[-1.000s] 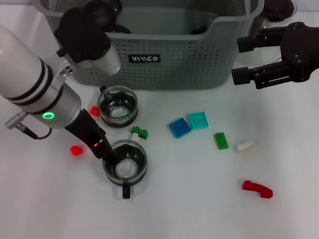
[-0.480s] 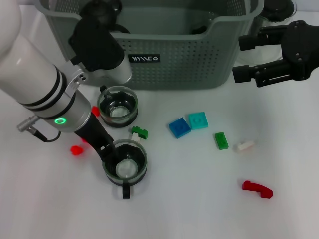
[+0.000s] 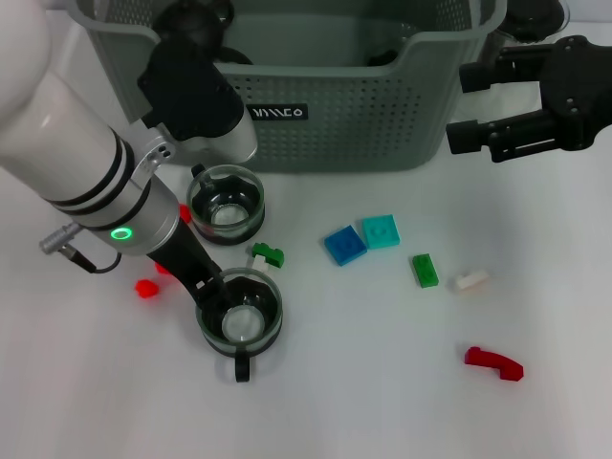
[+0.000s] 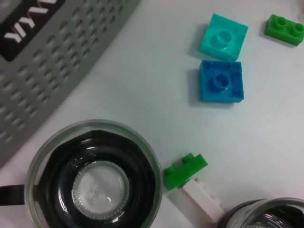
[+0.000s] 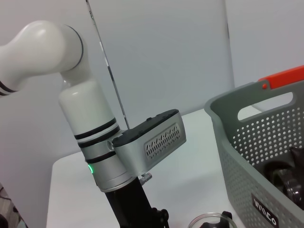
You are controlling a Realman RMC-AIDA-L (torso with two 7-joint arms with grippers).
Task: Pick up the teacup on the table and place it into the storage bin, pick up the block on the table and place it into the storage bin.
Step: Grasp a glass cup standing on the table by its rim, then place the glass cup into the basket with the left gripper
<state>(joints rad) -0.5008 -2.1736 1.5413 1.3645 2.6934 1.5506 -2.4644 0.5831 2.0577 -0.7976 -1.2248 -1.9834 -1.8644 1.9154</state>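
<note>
Two glass teacups with dark liners stand in front of the storage bin (image 3: 335,115): a near one (image 3: 240,318) and a far one (image 3: 226,203). My left gripper (image 3: 205,289) is down at the near teacup's left rim. The left wrist view shows the far teacup (image 4: 94,179), the near teacup's rim (image 4: 259,214) and the bin's wall (image 4: 42,61). Loose blocks lie to the right: blue (image 3: 343,245), teal (image 3: 381,231), green (image 3: 426,270), white (image 3: 470,279). My right gripper (image 3: 466,110) is open and empty beside the bin's right end.
A green-and-white block (image 3: 268,254) lies between the teacups. Small red pieces (image 3: 145,287) lie left of the near teacup, and a red curved piece (image 3: 494,362) lies at the front right. Dark objects sit inside the bin (image 5: 289,183).
My left arm has lowered its gripper slightly at the near teacup's rim. The teacups, blocks and right arm have not moved.
</note>
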